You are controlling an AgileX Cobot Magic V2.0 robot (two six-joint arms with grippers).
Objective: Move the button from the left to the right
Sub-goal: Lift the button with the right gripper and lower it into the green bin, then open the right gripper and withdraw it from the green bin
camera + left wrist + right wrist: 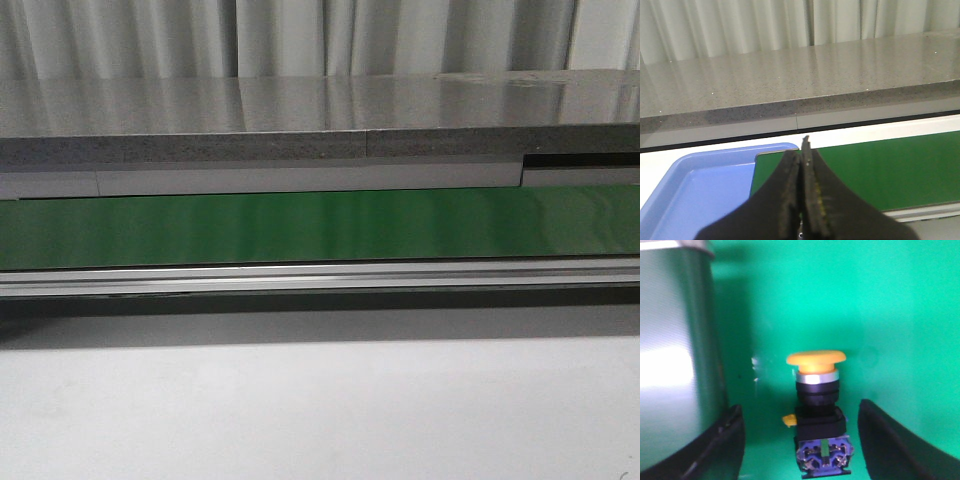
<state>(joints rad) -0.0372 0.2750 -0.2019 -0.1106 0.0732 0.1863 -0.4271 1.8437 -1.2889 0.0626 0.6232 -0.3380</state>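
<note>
Right gripper (800, 440) jaws open, straddling the push-button (817, 410) on green belt (890, 315). Rigid, light, top-heavy; grip black body. Left gripper (804, 200) jaws closed, empty.

One button (816, 410) shows, seen only in the right wrist view, with one yellow-orange cap, one light-coloured band and one black body. One green belt (320, 228) runs across the front view, and the same green surface appears in both wrist views. One blue tray (700, 195) shows in the left wrist view. One grey stone worktop (320, 105) lies behind the belt. Two grippers show, one per wrist view: the left gripper (802, 165) with two fingers (790, 190) pressed together, and the right gripper (800, 440) with two fingers (890, 435) set apart, one on each side of the button.
</note>
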